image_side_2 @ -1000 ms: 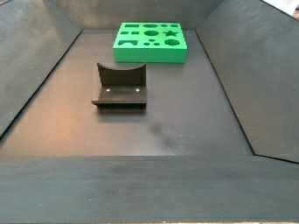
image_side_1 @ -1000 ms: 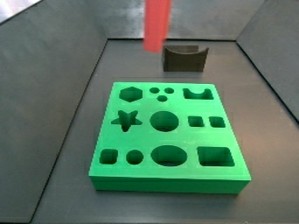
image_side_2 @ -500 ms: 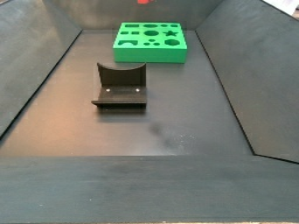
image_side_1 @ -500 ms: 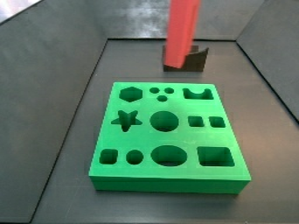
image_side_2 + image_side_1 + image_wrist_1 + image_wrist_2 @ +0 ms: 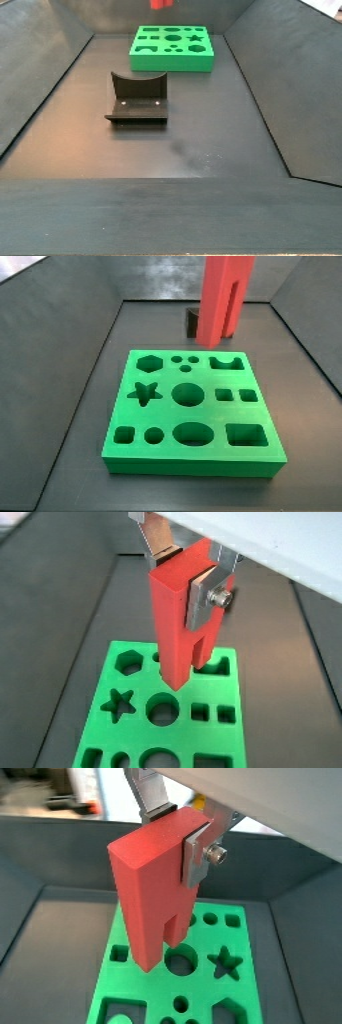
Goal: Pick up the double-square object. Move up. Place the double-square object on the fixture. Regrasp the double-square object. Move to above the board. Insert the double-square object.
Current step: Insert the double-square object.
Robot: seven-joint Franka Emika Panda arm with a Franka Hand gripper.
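Note:
In both wrist views my gripper (image 5: 185,574) (image 5: 181,828) is shut on the upper end of the red double-square object (image 5: 174,632) (image 5: 147,878), silver fingers (image 5: 207,594) pressing its two sides. The block hangs upright with its two prongs pointing down, over the green board (image 5: 140,682) (image 5: 147,983). In a side view the double-square object (image 5: 225,296) hangs above the far edge of the board (image 5: 221,415), with the gripper out of frame. It partly hides the dark fixture (image 5: 194,324). Its tip (image 5: 160,4) shows over the board (image 5: 171,48).
The fixture (image 5: 136,100) stands on the dark floor in the middle of the bin, well apart from the board. Sloping grey walls (image 5: 40,90) enclose the floor on all sides. The board's cut-outs include a star (image 5: 144,393) and a circle (image 5: 189,394).
The red double-square object has moved away from above the fixture toward the board, growing larger in the side view. Its tip now shows above the board in the other side view.

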